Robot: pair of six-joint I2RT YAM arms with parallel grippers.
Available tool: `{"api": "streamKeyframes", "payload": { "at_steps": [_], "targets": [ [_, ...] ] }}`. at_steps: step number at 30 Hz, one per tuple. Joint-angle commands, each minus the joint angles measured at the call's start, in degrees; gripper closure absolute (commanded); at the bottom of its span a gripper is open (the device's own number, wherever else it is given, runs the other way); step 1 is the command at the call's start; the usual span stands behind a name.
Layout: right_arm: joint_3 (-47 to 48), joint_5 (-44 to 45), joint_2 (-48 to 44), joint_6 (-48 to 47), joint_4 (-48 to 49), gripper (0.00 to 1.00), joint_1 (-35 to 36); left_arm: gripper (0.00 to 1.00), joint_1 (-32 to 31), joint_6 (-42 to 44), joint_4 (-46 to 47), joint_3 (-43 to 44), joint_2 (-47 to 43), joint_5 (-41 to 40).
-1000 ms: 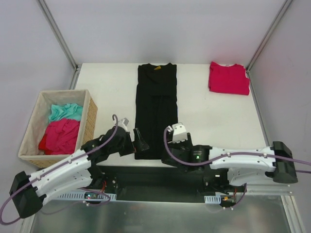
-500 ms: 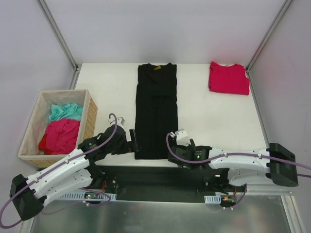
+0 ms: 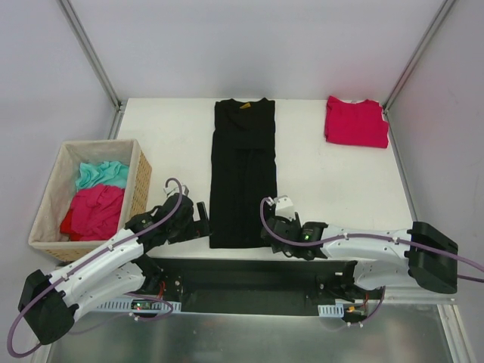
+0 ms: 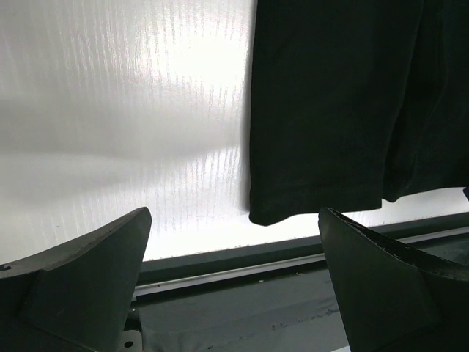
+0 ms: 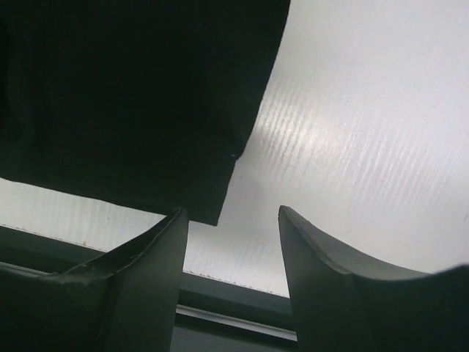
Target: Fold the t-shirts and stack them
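Note:
The black t-shirt (image 3: pixel 242 174) lies folded into a long narrow strip down the middle of the white table (image 3: pixel 166 136), collar at the far end. The red t-shirt (image 3: pixel 356 121) rests folded at the back right corner. My left gripper (image 3: pixel 203 227) sits low beside the hem's near-left corner, jaws wide open and nothing between them (image 4: pixel 233 216); the black t-shirt (image 4: pixel 344 103) is just ahead. My right gripper (image 3: pixel 271 228) is at the hem's near-right corner, open (image 5: pixel 231 213), its left finger (image 5: pixel 157 249) just below the black t-shirt's (image 5: pixel 132 95) corner.
A woven tan basket (image 3: pixel 45 219) stands at the table's left side holding teal and pink cloth. The dark rail of the table's near edge (image 4: pixel 242 268) runs right under both grippers. Slanted frame posts rise at the back corners.
The left gripper has shifted a little to the left, and the right one has dropped low at its hem corner. The right jaws have narrowed a little. The shirts have not moved.

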Motion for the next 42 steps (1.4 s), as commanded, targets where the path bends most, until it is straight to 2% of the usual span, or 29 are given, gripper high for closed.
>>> {"api": "streamKeyframes", "payload": {
  "at_steps": [1, 6, 16, 27, 42],
  "targets": [
    [-1.0, -0.9, -0.1, -1.5, 5.3, 0.44, -1.4, 0.01, 1.1, 0.8, -0.7, 1.5, 0.7, 0.4],
    [-3.2, -1.1, -3.5, -1.8, 9.2, 0.45, -2.5, 0.01, 1.3, 0.9, -0.3, 2.3, 2.7, 0.5],
    [-3.4, 0.3, -11.7, -2.4, 8.9, 0.46, -5.3, 0.01, 1.3, 0.5, 0.5, 3.2, 4.8, 1.2],
    [-8.4, -1.8, -7.5, 2.2, 15.2, 0.49, -5.6, 0.01, 1.3, 0.9, 1.3, 4.2, 6.8, 1.8],
    [-4.4, -6.8, 1.3, 0.1, 17.7, 0.52, -6.6, 0.01, 1.3, 0.9, 1.9, 5.3, 8.5, 2.3]
  ]
}}
